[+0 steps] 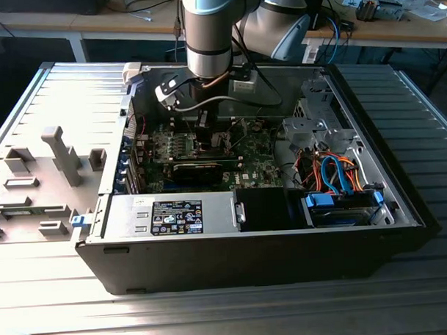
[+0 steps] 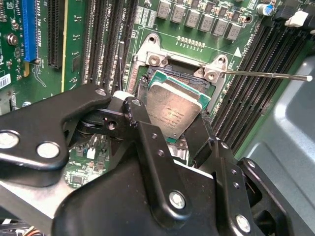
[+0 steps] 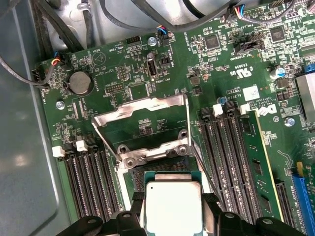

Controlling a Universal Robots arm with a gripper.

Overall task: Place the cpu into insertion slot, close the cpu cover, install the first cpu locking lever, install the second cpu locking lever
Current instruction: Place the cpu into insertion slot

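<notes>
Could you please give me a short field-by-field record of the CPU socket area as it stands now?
hand: shut on the cpu
cpu: held by its edges over the insertion slot, metal top up
insertion slot: partly in view beyond the cpu
cpu cover: swung open
locking lever: released, sticking out
computer case: open
</notes>
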